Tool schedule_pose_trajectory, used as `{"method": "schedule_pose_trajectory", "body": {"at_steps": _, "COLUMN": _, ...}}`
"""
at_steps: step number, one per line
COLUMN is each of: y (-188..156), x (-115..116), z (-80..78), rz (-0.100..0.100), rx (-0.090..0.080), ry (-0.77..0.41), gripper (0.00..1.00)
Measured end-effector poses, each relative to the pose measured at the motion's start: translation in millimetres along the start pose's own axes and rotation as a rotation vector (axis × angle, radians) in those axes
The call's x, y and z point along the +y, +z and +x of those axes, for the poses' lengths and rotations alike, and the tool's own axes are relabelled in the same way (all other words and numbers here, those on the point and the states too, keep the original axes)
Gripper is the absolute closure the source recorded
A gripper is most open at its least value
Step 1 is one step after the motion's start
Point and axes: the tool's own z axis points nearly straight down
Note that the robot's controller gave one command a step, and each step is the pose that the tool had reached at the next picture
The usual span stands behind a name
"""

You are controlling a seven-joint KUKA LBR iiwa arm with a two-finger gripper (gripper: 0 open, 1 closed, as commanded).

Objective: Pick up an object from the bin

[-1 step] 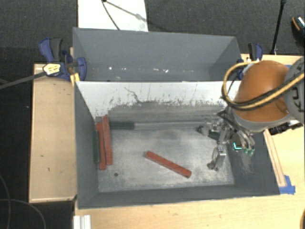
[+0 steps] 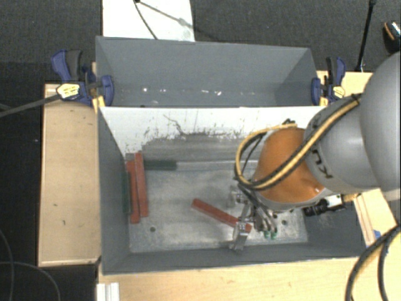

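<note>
My gripper (image 2: 241,234) is low in the bin near the front wall, right of centre, under the orange cover. A thin red stick (image 2: 213,212) lies slanted on the floor, its right end reaching up to the gripper's fingers. Something small and green (image 2: 270,234) lies just right of the gripper. I cannot make out whether the stick is between the fingers.
Two long red bars (image 2: 138,187) with a dark green strip (image 2: 126,190) beside them lie along the left wall. A dark green rod (image 2: 160,165) lies by the back wall. The arm covers the right part of the bin.
</note>
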Motion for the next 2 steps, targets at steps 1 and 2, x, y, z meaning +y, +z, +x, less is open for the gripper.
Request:
{"method": "schedule_pose_trajectory", "body": {"at_steps": 1, "y": -3, "x": -3, "z": -2.1, "rz": 0.002, "rx": -0.005, "ry": 0.001, "gripper": 1.00}}
{"method": "schedule_pose_trajectory", "body": {"at_steps": 2, "y": -141, "x": 24, "z": -26.8, "rz": 0.000, "rx": -0.014, "ry": -0.021, "gripper": 1.00}}
